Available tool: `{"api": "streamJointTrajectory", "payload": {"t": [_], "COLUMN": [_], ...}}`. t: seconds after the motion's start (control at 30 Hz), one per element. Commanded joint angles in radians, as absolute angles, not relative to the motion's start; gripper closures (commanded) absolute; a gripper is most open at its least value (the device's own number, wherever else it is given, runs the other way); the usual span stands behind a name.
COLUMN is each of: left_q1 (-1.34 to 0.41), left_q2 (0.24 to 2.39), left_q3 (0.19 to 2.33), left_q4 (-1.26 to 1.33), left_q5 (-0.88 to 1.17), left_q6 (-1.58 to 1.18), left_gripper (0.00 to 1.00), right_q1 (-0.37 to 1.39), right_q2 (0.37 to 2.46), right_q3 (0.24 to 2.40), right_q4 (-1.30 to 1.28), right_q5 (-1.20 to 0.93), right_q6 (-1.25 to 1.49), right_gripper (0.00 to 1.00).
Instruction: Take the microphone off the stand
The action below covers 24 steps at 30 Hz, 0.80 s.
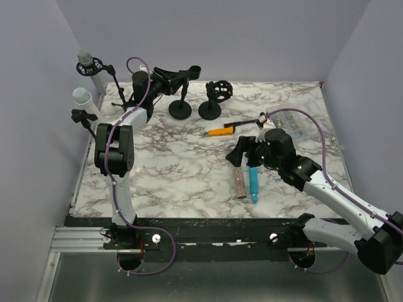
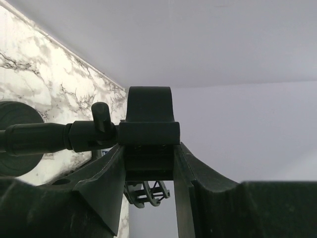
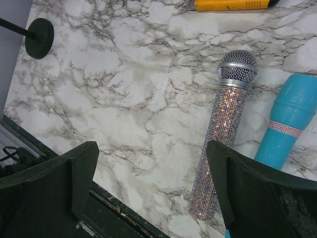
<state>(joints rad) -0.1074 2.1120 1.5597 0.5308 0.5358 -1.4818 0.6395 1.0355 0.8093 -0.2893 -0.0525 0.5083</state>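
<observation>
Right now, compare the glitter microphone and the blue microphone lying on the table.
The glitter microphone has a sparkly sequined body; the blue microphone is smooth turquoise plastic. The glitter microphone is slimmer, the blue microphone thicker. The glitter one shows a silver mesh head; the blue one a pink lettered band. Both lie flat, side by side on the marble table.

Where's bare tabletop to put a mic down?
Best: the open marble between the left arm, the stand bases at the back and the glitter microphone. Crowded: the back-left corner with the stands, and around the right claw by the teal microphone.
</observation>
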Motion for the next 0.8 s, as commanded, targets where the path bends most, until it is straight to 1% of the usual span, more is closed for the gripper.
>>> {"api": "streamJointTrajectory", "payload": {"t": [0.0, 0.1, 0.13, 0.23, 0.3, 0.33, 0.53, 0.6, 0.77], "left_q1": [-0.109, -0.108, -0.108, -0.104, -0.098, -0.094, -0.083, -0.078, -0.056], "left_q2": [2.064, 2.026, 2.013, 1.979, 1.958, 1.945, 1.879, 1.853, 1.818], "left_q3": [1.475, 1.447, 1.441, 1.434, 1.407, 1.384, 1.348, 1.326, 1.312], "left_q4": [0.508, 0.461, 0.443, 0.386, 0.379, 0.379, 0.306, 0.296, 0.251], "left_q5": [0.552, 0.546, 0.546, 0.543, 0.546, 0.547, 0.547, 0.543, 0.55], "left_q6": [-1.477, -1.451, -1.439, -1.403, -1.409, -1.416, -1.354, -1.346, -1.307], "left_gripper": [0.86, 0.6, 0.54, 0.48, 0.41, 0.36, 0.15, 0.02, 0.01], "right_q1": [0.635, 0.635, 0.634, 0.634, 0.635, 0.635, 0.635, 0.635, 0.634], "right_q2": [1.014, 1.001, 0.998, 0.988, 0.977, 0.973, 0.957, 0.956, 0.957], "right_q3": [0.797, 0.787, 0.786, 0.788, 0.779, 0.778, 0.77, 0.771, 0.756], "right_q4": [-0.297, -0.293, -0.293, -0.301, -0.294, -0.292, -0.297, -0.295, -0.279], "right_q5": [-0.055, -0.061, -0.063, -0.069, -0.072, -0.072, -0.073, -0.07, -0.095], "right_q6": [0.525, 0.535, 0.538, 0.546, 0.553, 0.554, 0.56, 0.562, 0.57], "right_gripper": [0.0, 0.0, 0.0, 0.0, 0.0, 0.0, 0.0, 0.0, 0.0]}}
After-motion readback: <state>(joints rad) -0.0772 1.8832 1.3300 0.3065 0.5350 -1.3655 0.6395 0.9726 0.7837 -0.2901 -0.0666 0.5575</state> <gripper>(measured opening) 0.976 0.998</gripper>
